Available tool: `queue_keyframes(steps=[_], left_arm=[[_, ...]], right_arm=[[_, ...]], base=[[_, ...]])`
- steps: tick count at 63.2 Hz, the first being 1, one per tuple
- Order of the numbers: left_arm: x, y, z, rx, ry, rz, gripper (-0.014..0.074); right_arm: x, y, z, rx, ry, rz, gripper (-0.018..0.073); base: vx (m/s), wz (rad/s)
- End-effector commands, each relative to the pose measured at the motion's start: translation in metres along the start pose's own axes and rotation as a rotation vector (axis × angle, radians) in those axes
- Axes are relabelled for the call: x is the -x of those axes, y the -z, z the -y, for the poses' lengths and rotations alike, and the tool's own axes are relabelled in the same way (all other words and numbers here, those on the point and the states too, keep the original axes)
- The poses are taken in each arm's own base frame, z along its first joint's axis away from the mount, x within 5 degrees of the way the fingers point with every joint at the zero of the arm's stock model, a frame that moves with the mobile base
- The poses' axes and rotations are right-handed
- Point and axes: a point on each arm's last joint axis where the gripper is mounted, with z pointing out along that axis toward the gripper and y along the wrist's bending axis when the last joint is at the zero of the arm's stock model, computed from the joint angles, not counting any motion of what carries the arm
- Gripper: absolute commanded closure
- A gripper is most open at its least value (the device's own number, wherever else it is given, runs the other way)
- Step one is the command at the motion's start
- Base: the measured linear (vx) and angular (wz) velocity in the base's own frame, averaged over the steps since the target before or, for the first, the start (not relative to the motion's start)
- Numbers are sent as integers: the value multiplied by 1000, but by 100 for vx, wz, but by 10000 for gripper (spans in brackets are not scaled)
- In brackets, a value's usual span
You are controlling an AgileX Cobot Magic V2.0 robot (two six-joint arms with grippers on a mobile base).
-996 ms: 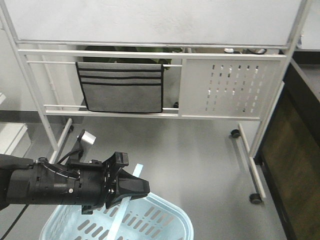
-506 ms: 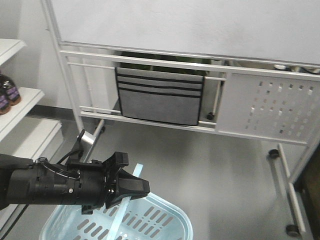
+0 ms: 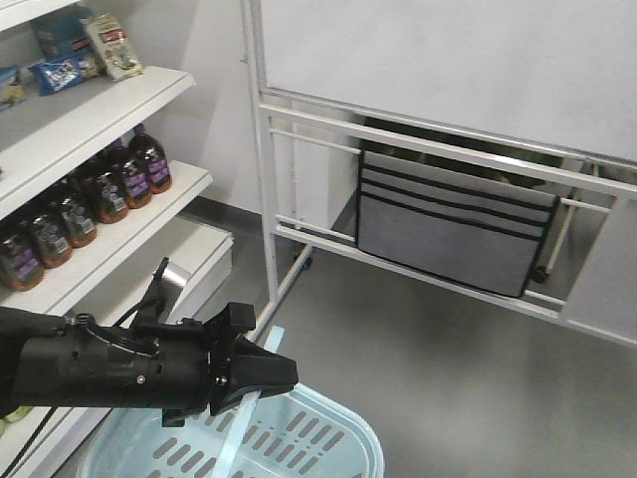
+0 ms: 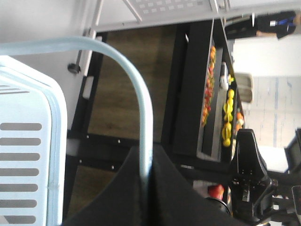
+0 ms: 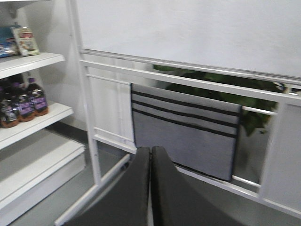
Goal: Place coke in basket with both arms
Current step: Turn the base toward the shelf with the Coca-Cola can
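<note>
Left gripper (image 4: 145,179) is clamping basket handle (image 4: 141,103), seen from its wrist and from the front; front view is showing basket (image 3: 343,438) below. Right gripper (image 5: 150,183) is sitting pressed together, empty.

Smooth, seemingly plastic basket (image 3: 348,416).

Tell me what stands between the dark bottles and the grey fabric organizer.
In the front view, the board frame's white upright post stands between bottles and organizer.
</note>
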Motion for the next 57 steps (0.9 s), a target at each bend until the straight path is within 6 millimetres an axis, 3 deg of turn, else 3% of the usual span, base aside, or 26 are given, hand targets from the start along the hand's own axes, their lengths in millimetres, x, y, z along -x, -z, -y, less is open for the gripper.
queue_keyframes(steps=[1,57], left_arm=[[-1,7,23,-117,0,6,603],[-1,7,23,-116,0,6,603]], right_arm=[[5,1,0,-1,9,79,569],[5,1,0,-1,9,79,569]], base=[[14,52],[12,49]])
